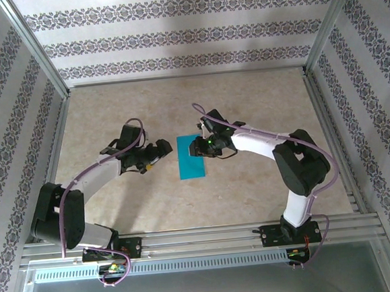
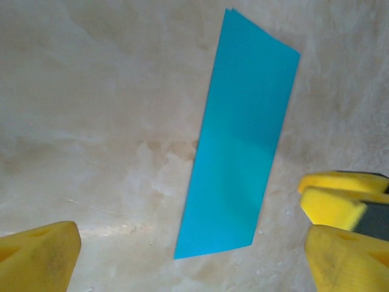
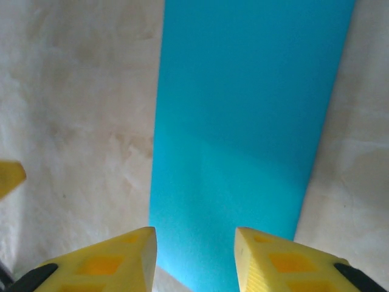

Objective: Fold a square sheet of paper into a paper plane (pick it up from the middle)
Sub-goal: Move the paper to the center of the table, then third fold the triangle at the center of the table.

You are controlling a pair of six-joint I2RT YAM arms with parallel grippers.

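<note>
Two end effectors, both released, flank a thin teal-blue folded paper rectangle (image 1: 191,161) lying flat mid-desk (image 1: 245,101): left end effector (image 1: 161,150) just beside its left edge, right end effector (image 1: 196,148) over its right edge; bare desk all round.

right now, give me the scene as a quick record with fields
paper: teal, folded into a long rectangle, lying flat
table: beige, paper near its middle
left fingers: open, beside the paper's long edge, not touching it
right fingers: open, poised over one short end of the paper
plane: not yet formed
</note>
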